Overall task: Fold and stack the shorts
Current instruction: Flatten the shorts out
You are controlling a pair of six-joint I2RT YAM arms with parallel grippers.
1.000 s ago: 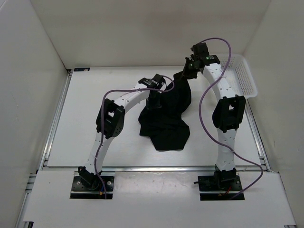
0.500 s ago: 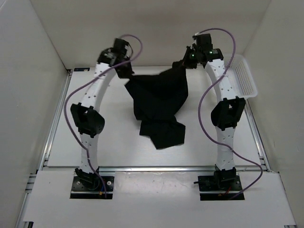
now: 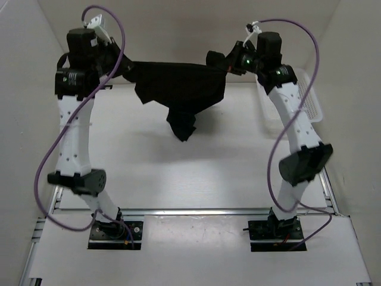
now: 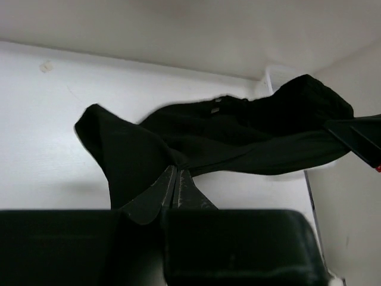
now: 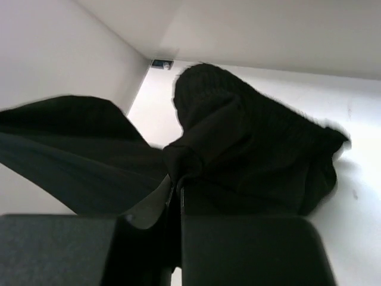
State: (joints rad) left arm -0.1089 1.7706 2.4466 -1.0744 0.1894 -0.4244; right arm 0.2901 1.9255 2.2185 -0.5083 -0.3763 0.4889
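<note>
Shorts [image 3: 178, 89] hang stretched in the air between my arms, high over the far part of the surface [image 3: 178, 179], with one leg drooping below the middle. My left fingers [image 4: 158, 192] are pressed together on one top corner, my right fingers [image 5: 156, 199] on the other. I judge this the spreading step before folding. Next I should lower them flat, keeping both corners level and taut.
</note>
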